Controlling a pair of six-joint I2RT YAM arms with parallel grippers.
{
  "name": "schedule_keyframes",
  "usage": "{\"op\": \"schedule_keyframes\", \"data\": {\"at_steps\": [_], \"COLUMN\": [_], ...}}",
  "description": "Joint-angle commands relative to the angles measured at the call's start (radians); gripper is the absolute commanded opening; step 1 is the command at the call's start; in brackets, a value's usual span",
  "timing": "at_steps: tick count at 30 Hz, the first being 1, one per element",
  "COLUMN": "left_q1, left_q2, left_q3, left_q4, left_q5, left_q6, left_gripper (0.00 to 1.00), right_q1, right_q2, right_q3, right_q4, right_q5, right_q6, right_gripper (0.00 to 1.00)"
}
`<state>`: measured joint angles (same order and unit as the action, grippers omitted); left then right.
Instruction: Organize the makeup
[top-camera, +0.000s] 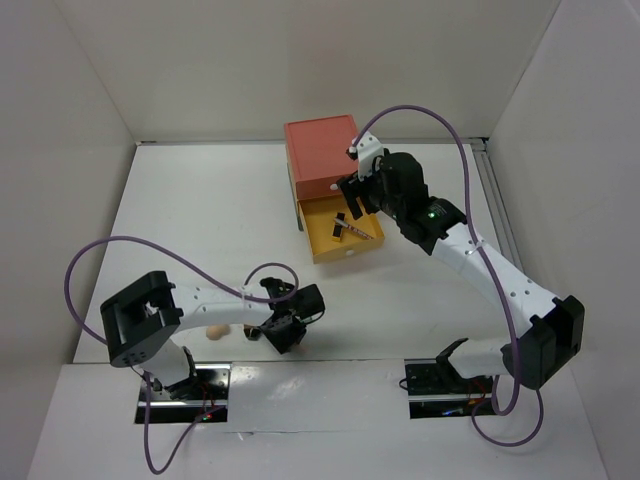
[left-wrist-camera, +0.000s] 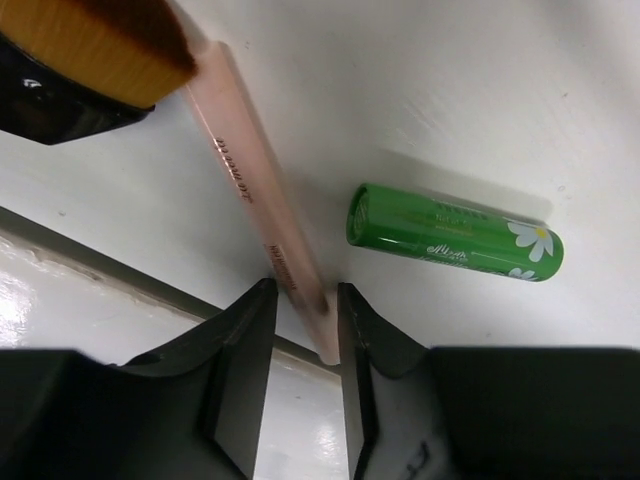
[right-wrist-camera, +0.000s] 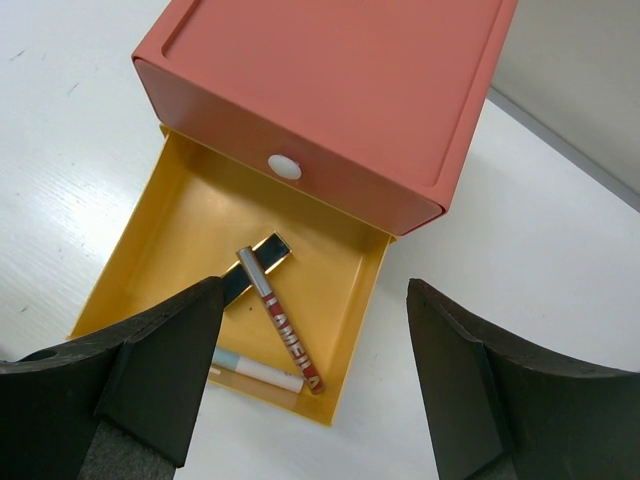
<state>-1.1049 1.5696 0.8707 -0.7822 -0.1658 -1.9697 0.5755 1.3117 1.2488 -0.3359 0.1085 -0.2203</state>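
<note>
The pink makeup stick, well apart from the drawer box (top-camera: 320, 150) with the green tube (left-wrist-camera: 450, 235) just beside it, is between the fingers of my left claw (left-wrist-camera: 305, 295), while my right claw (right-wrist-camera: 312, 290) hangs spread above that box's yellow drawer (right-wrist-camera: 180, 210) holding the red gloss stick (right-wrist-camera: 285, 325).

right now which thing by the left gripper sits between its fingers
The pink makeup stick: its end runs between the left gripper fingers. The green daisy tube lies off to one side.
</note>
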Motion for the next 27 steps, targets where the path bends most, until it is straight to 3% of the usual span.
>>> {"op": "schedule_keyframes", "data": {"at_steps": [1, 8, 15, 23, 27], "left_q1": [-0.004, -0.013, -0.042, -0.052, -0.052], "left_q2": [0.036, -0.011, -0.052, -0.124, -0.241], "left_q3": [-0.018, -0.055, 0.022, 0.273, 0.404], "left_q4": [0.003, -0.015, -0.178, -0.581, -0.56], "left_q5": [-0.008, 0.012, -0.057, -0.302, -0.509], "left_q6": [-0.026, -0.046, -0.067, -0.159, 0.0], "left_gripper": [0.42, 0.21, 0.0, 0.0, 0.0], "right_q1": [-0.003, -0.003, -0.003, -0.003, -0.045], "right_q2": [-0.026, -0.037, -0.046, -0.089, -0.111], "right_q3": [-0.003, -0.023, -0.032, -0.042, -0.052], "right_q4": [0.055, 0.075, 0.075, 0.075, 0.098], "right_q5": [-0.003, -0.012, -0.012, 0.009, 0.075], "right_q6": [0.013, 0.013, 0.013, 0.013, 0.061], "right_gripper": [0.81, 0.81, 0.81, 0.83, 0.94]}}
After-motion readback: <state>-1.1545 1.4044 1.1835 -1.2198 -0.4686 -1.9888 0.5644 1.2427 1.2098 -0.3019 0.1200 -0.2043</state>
